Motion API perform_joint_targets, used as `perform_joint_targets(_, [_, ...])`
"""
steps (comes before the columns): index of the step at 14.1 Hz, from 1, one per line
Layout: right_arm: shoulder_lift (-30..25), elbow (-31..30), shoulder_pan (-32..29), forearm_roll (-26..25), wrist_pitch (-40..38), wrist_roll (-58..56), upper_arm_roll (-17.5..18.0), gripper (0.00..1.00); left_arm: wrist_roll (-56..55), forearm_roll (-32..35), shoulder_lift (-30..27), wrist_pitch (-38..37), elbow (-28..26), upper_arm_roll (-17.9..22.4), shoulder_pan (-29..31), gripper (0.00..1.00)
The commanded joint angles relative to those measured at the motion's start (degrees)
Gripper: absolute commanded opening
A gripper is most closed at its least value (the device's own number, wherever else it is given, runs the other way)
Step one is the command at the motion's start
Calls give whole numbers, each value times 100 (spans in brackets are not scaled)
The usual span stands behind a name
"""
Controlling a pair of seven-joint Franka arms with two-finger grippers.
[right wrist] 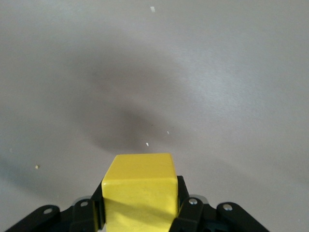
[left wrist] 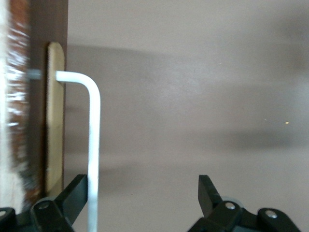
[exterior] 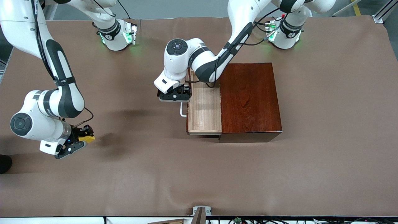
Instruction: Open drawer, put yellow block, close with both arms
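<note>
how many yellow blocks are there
1: the yellow block is clamped in the right gripper above the table, toward the right arm's end. None shows in the open drawer.

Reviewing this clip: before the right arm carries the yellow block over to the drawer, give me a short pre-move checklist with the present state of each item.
1. Yellow block gripped by the right end effector: ok, fingers closed on its sides.
2. Block lifted off the table: ok, a shadow lies under it in the right wrist view.
3. Drawer pulled out of the wooden box: ok, pale interior exposed.
4. Drawer interior free of objects: ok in the part that shows; the left arm covers one corner.
5. Left end effector clear of the drop zone: not ok, it sits at the white handle, fingers spread open around it.
</note>
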Motion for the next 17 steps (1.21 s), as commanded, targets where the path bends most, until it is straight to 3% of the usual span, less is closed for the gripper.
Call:
perform_joint_targets(1, [-128, 106, -35, 168, -140, -832, 42, 0, -111, -101, -26, -199, 170, 22, -16, 100])
perform_joint_targets(4, [-137, 220, -175, 458, -149, -1860, 33, 0, -111, -100, -377, -849, 170, 197, 28, 100])
perform_joint_targets(8, [-137, 352, -115, 476, -149, -3064, 42, 0, -68, -109, -1474, -2078, 117, 426, 440, 100])
perform_joint_targets(12, [-154, 475, -97, 476, -149, -3998, 612, 0, 168, -197, -2441, -3318, 30, 391, 1529, 100])
perform_joint_targets(15, [-137, 730, -70, 450, -166, -4140, 1279, 0, 1475, -258, -2864, -4188, 29, 382, 2320, 100])
perform_joint_targets(17, [-119, 888, 148, 432, -228, -4131, 1535, 0, 2346, -329, -3075, -4523, -40, 374, 2847, 100])
